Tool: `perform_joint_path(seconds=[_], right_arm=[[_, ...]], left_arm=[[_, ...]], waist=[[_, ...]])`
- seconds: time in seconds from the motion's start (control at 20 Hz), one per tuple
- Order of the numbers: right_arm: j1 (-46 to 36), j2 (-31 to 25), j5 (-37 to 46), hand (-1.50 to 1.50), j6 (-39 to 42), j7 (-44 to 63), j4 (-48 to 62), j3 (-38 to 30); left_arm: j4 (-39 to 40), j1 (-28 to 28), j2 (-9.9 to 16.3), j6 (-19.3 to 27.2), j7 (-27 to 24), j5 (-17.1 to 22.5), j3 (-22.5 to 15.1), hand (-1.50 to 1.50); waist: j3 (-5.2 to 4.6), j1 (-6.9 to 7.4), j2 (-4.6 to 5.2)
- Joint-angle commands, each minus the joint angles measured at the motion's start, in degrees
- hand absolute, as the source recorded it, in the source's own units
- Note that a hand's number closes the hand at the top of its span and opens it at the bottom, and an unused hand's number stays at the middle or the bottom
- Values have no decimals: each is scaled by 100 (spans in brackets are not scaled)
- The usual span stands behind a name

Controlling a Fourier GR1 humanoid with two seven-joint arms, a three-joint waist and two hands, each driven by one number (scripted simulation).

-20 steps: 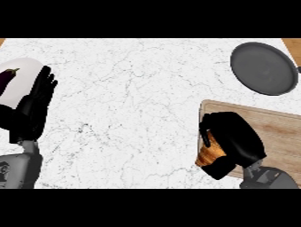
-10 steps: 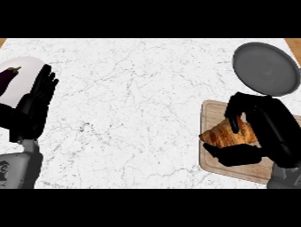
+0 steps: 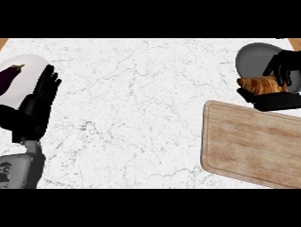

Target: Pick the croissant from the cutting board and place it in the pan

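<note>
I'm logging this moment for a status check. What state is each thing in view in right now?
croissant: held in the right robot hand, over the pan
right robot hand: shut on the croissant
pan: nothing seen lying in it
cutting board: bare on top
left robot hand: open, resting, fingers up
eggplant: lying on the plate
plate: holds the eggplant
</note>
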Motion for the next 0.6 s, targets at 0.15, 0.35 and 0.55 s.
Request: perform_joint_path(seconds=[0.15,0.35,0.55], right_arm=[[-989,-942,243,150,-1004,-1276,2765,-709],[-1286,-1450,797,150,-1876,-1984,4060,-757],[-1574,-1656,1015,150,-2668,-2453,5246,-907]], left_arm=[[306,-422,-271,228,41,-229,-237,0],[-12,-7,39,-214,-32,65,-68,0],[170,-404,-27,-71,-65,-39,-92,0]], waist=[[3,43,52],[11,260,103],[22,343,178]])
